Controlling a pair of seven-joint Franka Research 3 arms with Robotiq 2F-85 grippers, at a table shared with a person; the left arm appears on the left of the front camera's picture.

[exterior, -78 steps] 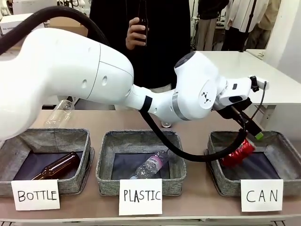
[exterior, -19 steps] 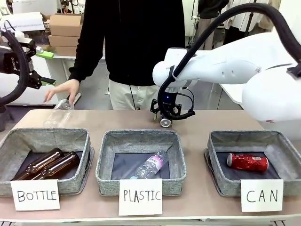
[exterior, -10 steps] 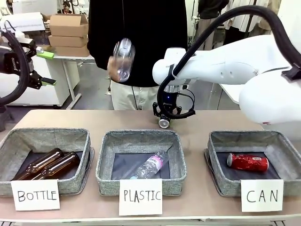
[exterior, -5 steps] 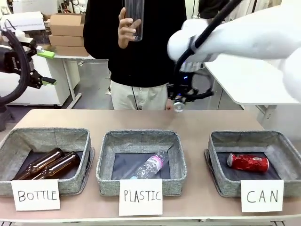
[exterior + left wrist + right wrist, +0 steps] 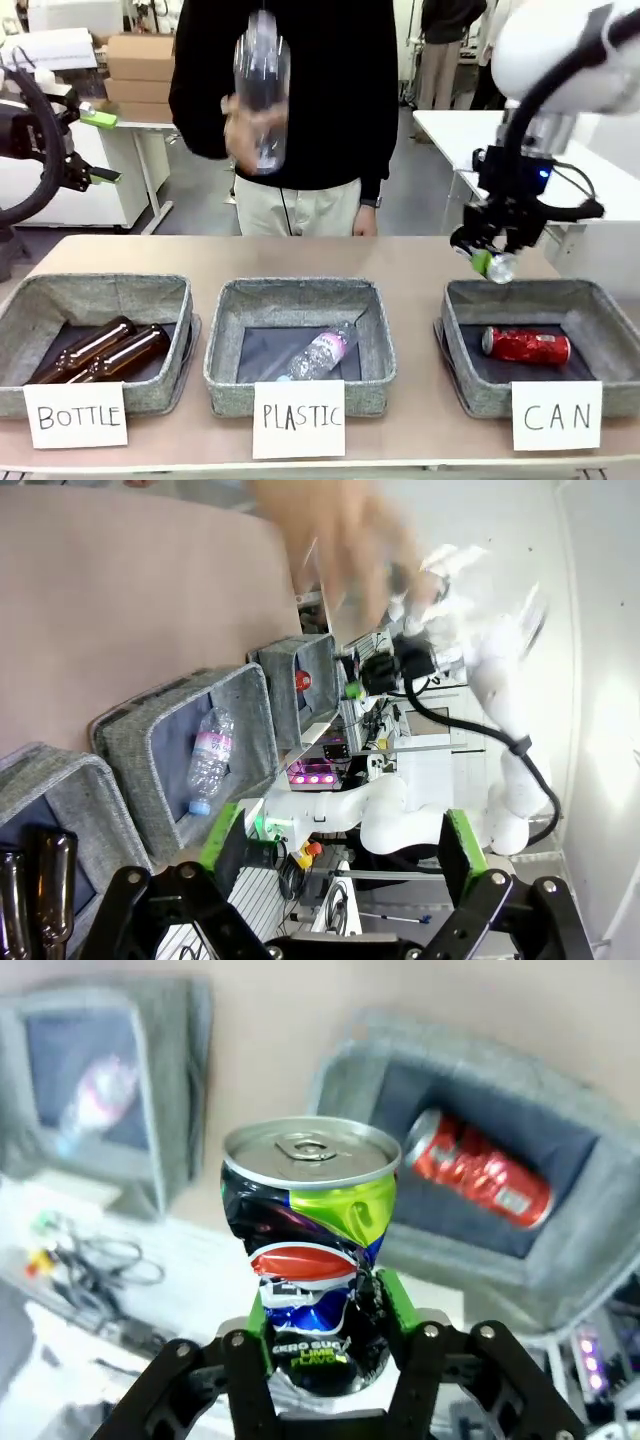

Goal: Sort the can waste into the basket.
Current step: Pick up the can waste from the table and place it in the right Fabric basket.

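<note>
I am carrying the blue can (image 5: 312, 1250), clamped in the right jaws, above the basket (image 5: 600, 300); next I should open them over the red can (image 5: 526, 345), while the left jaws are idling wide open.

- Right gripper (image 5: 492, 258) is now off the table's far middle, over to the right and hanging above the far-left rim of the CAN basket (image 5: 600, 298).
- It grips a dented blue-and-green can (image 5: 306, 1250), picked up from the table.
- Person's hand (image 5: 247, 130) lifts the clear plastic bottle (image 5: 262, 85) from the table's left up to chest height; it is motion-blurred now.
</note>
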